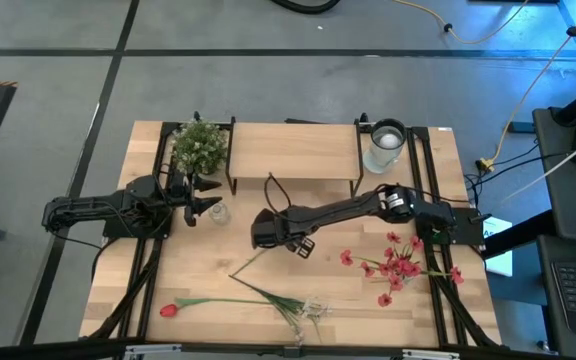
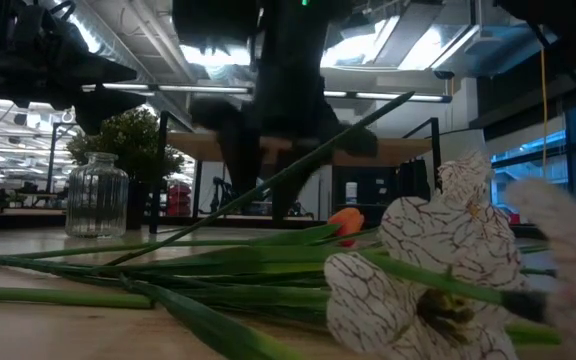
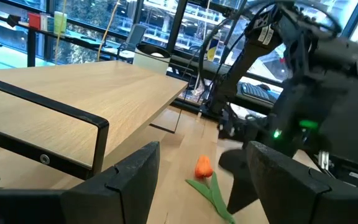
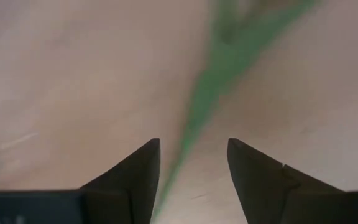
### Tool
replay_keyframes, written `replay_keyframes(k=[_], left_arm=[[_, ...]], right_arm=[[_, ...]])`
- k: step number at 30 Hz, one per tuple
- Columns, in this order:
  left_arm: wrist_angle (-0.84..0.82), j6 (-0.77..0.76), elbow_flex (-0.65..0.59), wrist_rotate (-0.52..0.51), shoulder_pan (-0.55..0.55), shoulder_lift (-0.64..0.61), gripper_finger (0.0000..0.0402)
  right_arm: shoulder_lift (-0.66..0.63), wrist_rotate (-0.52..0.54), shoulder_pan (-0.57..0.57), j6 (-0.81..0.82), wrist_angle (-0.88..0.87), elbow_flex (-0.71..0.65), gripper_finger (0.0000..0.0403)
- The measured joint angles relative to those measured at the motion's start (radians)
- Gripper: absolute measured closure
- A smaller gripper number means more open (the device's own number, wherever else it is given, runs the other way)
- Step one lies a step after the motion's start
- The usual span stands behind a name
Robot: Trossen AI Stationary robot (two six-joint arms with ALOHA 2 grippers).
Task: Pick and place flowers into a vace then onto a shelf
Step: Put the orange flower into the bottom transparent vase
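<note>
In the high view, going from the left of the frame, our left gripper (image 1: 211, 208) is waiting at centre-left with its fingers spread apart, just beside a small glass vase (image 1: 220, 212) and below the potted plant (image 1: 199, 144). At the top centre the shelf (image 1: 293, 152) is standing, a glass jar (image 1: 385, 146) at its right end.

In the middle, our right gripper (image 1: 303, 245) is hovering low over a thin green stem — its wrist view is showing the fingers apart with the green stem (image 4: 199, 118) running between them, not yet pinched. The stem is trailing toward the lower left.

Along the bottom edge the red tulip (image 1: 169, 310) and the white-blossom sprig (image 1: 311, 309) are lying; the red spray (image 1: 396, 263) is resting at the lower right.

We are judging these flowers light and thin, with a springy stem and soft, crushable heads — so we would be taking hold mid-stem, never at the bloom.

The tabletop (image 1: 208, 270) is smooth pale wood, so a stem may slide. Beyond it, grey floor and cables are showing.
</note>
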Motion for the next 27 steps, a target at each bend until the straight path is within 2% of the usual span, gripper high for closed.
replay_keyframes(k=[6, 16, 24, 27], left_arm=[[-0.003, 0.000, 0.000, 0.008, 0.000, 0.000, 0.0166], [-0.007, -0.001, 0.000, 0.026, 0.000, 0.000, 0.0166], [-0.007, 0.000, 0.000, 0.026, 0.000, 0.000, 0.0166], [-0.007, 0.000, 0.000, 0.025, 0.000, 0.000, 0.0166]], right_arm=[[0.034, -0.025, -0.013, 0.109, -0.020, 0.000, 0.0213], [0.064, -0.029, -0.050, 0.126, -0.075, 0.008, 0.0213], [0.072, -0.056, -0.067, -0.136, -0.069, 0.016, 0.0213], [0.072, -0.053, -0.067, -0.123, -0.069, 0.016, 0.0213]])
